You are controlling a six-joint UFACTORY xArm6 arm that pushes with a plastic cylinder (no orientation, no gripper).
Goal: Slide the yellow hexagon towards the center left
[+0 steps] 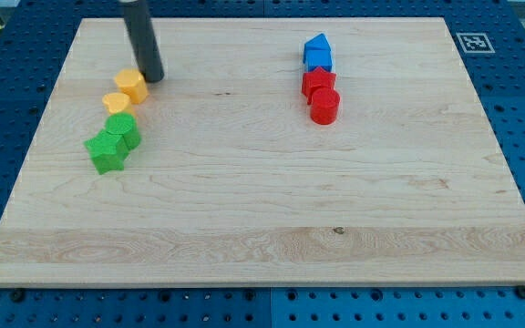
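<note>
the rod's tip (153, 78), which has no fingers to spread or pinch, sits just beside the yellow hexagon (132, 84) on its right, near the table (262, 264) upper left, so pushing down-left looks needed

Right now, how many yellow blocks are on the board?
2. The yellow hexagon lies at the view's upper left, just left of my tip. The second yellow block sits below-left of it, above the green blocks. None seems hidden.
</note>
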